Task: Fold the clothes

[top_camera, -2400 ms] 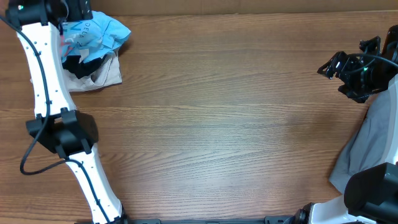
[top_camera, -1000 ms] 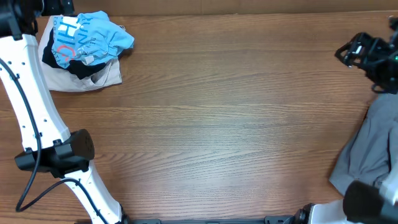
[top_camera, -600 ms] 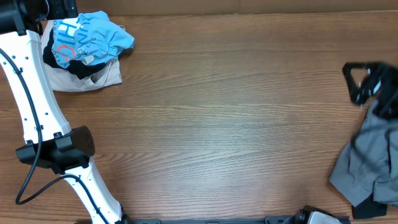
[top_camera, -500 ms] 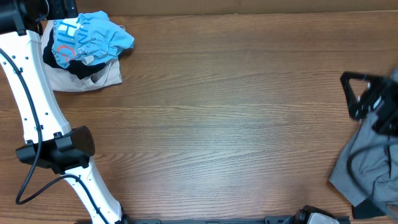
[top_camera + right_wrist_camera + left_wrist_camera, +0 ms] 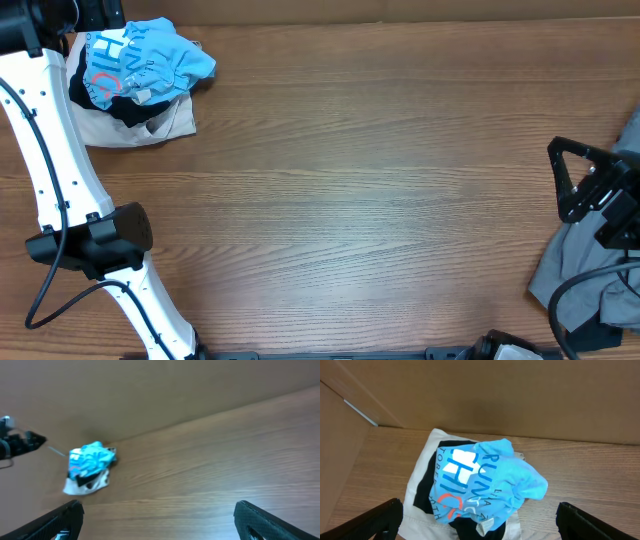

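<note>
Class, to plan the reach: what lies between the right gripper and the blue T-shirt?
Nothing but bare table between right gripper and blue T-shirt, shown overhead.

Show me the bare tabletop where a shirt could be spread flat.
The middle of the brown wooden table is bare, from the sky-blue printed T-shirt across to the grey cloth. Crowded: the far left corner around that shirt, the white left arm, and the right edge.

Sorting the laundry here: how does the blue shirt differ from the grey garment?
The blue shirt bears white and pink lettering; the grey garment looks plain. The blue shirt tops a pile on black cloth and beige cloth at far left; the grey garment lies on a dark cloth at the right edge, partly out of frame. Both are crumpled, unfolded.
</note>
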Robot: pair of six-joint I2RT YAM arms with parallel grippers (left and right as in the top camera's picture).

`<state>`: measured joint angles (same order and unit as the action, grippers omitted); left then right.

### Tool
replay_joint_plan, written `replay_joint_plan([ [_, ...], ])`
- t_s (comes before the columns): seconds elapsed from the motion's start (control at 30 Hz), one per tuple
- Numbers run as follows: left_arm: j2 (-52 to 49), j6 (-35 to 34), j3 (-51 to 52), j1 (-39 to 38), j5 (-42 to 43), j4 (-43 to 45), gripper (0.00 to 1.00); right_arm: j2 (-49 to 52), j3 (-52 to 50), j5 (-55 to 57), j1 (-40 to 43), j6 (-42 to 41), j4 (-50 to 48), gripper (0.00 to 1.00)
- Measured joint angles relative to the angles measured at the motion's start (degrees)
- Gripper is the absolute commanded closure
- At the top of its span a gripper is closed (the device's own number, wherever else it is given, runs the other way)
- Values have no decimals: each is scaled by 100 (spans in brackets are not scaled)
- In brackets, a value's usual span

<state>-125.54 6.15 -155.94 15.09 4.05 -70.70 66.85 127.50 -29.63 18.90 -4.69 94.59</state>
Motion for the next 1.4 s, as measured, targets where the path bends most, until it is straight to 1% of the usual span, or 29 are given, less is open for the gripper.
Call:
replay_joint_plan([
  [0.07,0,0,0,0,2,-2,0,-232,-382,238,-199,0,-330,0],
  [0.17,0,0,0,0,4,-2,0,-841,-1373,586,-577,0,-1099,0],
  [0.2,0,0,0,0,2,-2,0,-1207,-1961,715,-719,7,-1609,0],
  [0.23,-2,0,0,0,4,0,0,-1419,-2306,776,-793,7,-1873,0],
  [0.3,0,0,0,0,0,-2,0,-2035,-3322,901,-966,20,-2594,0],
  [0.47,-2,0,0,0,4,-2,0,-3436,-6129,964,-1239,15,-4572,0],
  [0.57,0,0,0,0,2,-2,0,-4079,-7678,892,-1370,20,-5464,0],
  [0.67,-2,0,0,0,0,0,0,-4631,-8942,887,-1604,11,-6435,0],
  [0.77,-2,0,0,0,0,-2,0,-5158,-9895,1014,-1978,17,-7169,0],
  [0.9,-2,0,0,0,2,-2,0,-5571,-10660,1379,-2337,17,-7726,0],
  [1.13,-2,0,0,0,2,-2,0,-6043,-11626,1921,-2387,20,-8732,0],
  [1.23,0,0,0,0,2,-2,0,-6255,-11934,2020,-2387,20,-8983,0],
  [1.4,-2,0,0,0,2,-2,0,-6494,-12209,2092,-2387,22,-9066,0],
])
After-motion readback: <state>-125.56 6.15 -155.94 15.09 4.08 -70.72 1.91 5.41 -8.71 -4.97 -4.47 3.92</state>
